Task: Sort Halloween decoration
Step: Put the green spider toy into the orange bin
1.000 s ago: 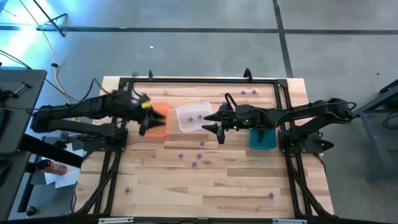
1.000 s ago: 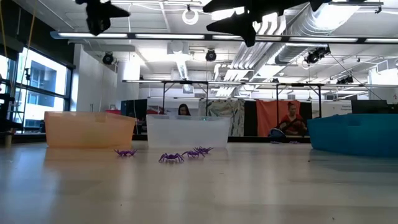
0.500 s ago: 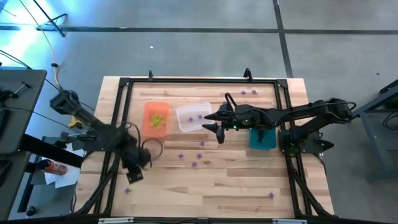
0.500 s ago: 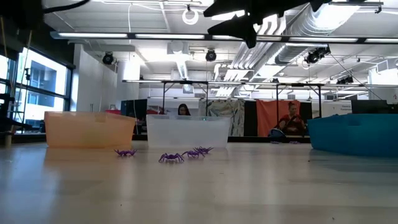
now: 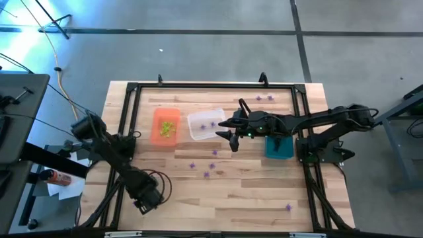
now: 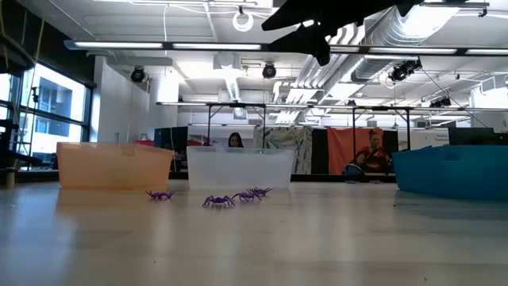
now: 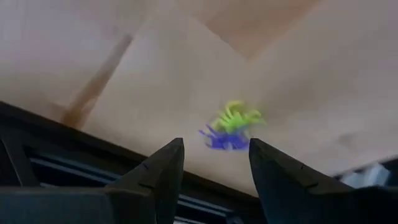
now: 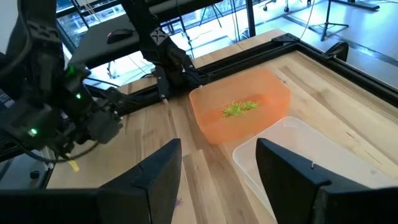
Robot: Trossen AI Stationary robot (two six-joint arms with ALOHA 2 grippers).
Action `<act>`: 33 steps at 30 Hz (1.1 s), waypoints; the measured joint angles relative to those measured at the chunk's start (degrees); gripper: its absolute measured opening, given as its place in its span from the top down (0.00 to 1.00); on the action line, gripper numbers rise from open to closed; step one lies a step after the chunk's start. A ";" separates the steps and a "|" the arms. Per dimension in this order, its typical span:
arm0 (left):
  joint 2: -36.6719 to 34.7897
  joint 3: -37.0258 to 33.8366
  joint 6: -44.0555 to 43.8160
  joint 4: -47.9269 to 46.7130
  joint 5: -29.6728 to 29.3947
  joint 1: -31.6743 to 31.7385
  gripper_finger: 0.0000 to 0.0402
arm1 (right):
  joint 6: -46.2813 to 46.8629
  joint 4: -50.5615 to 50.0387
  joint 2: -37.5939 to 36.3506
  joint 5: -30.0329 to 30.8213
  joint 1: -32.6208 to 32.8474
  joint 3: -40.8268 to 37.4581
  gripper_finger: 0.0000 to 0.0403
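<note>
Near the desk's (image 5: 251,192) front-left corner you have the left pincer (image 5: 147,198), low over the wood with its fingers apart and nothing between them; its wrist camera looks down on two trinkets lying together, one yellow-green spider (image 7: 236,117) touching one purple spider (image 7: 221,139), close to the black frame rail. Your right pincer (image 5: 226,131) hangs above the clear bin's (image 5: 205,124) right edge, fingers likewise apart and empty. Count three bins in a row: the orange bin (image 5: 165,125) holding a small clump of yellow-green trinkets (image 8: 239,107), the clear one with a couple of purple pieces inside, and the teal bin (image 5: 278,147) under the right arm. Loose purple trinkets (image 5: 207,165) lie scattered in front of the bins, about four there, two more near the back rail, one at the front right. No writing or label is readable anywhere.
</note>
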 joint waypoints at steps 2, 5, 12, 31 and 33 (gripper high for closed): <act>1.45 -0.02 1.48 0.13 0.11 0.33 0.58 | 0.09 -0.02 0.00 0.00 0.00 0.00 0.50; 1.90 -0.02 1.74 0.38 -0.15 0.91 0.58 | 0.10 -0.09 0.00 0.00 0.00 0.02 0.50; -1.45 -0.02 -0.08 -0.54 -2.65 2.93 0.58 | 0.32 -0.42 0.02 0.01 0.02 0.02 0.50; -0.08 -3.19 0.64 3.49 -2.69 2.53 0.71 | 0.32 -1.92 0.02 0.02 0.02 0.09 0.50; -0.08 -3.55 1.57 3.92 -2.39 2.57 0.79 | 0.33 -1.94 0.02 0.02 0.00 0.09 0.50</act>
